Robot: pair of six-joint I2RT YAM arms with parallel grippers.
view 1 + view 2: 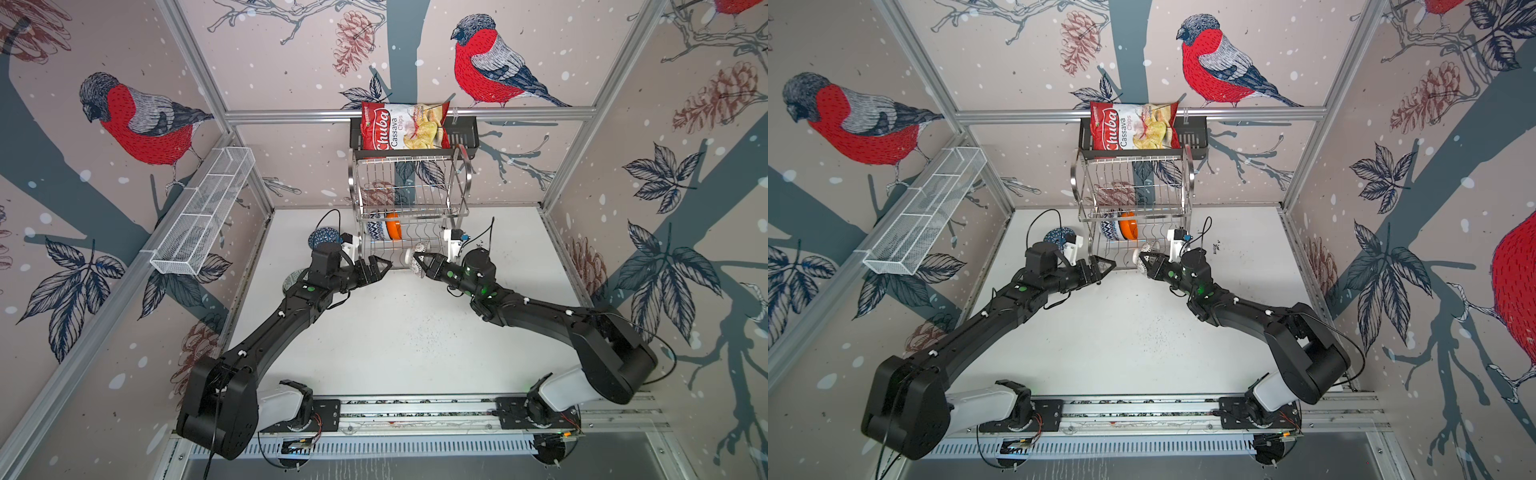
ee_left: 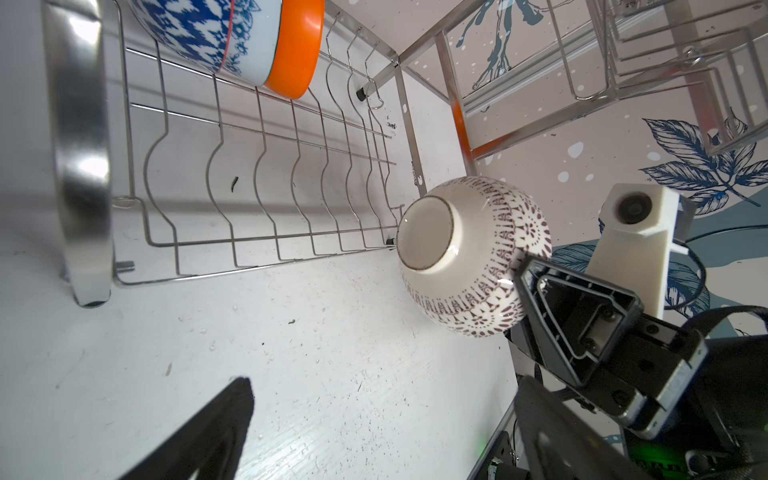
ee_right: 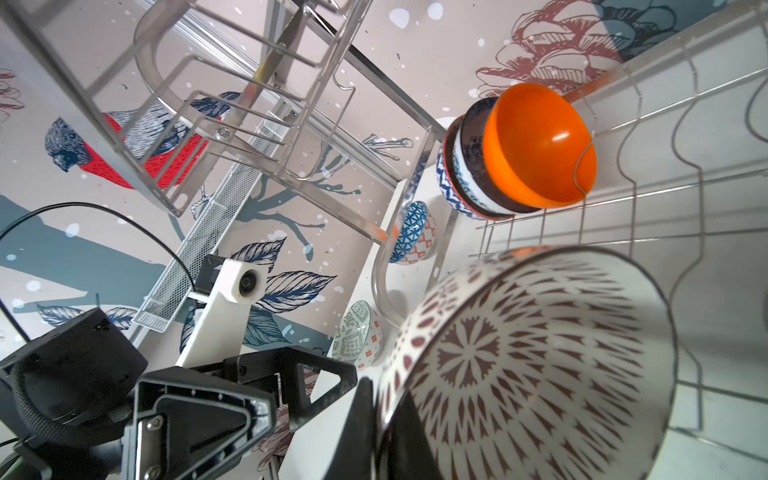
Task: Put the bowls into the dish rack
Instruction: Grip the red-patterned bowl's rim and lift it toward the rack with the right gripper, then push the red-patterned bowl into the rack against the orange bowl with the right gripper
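Currently the right gripper [image 1: 420, 262] is clamped tight on the rim of a white bowl with a brown-red pattern [image 2: 469, 257]. The bowl is carried on its side, clear of the bench [image 1: 415, 332], with its foot turned toward the left arm. It sits near the middle of the front edge of the dish rack's lower shelf; contact with the wire cannot be confirmed.

The dish rack [image 1: 415, 183] stands at the middle of the bench's far edge. Its lower shelf already carries an orange bowl [image 1: 392, 226] on edge at the left end, nested against a blue-and-white bowl [image 1: 376, 226]. The upper shelf shows no bowls.

The left gripper [image 1: 380, 270] is spread wide with nothing between its jaws. It hangs near the rack's front left corner, facing the right gripper.

Two bowls remain on the bench left of the rack: a blue patterned bowl [image 1: 324, 237] beside the rack's left frame, and a grey-green bowl [image 3: 357, 332] nearer the front, largely hidden under the left arm in both top views.
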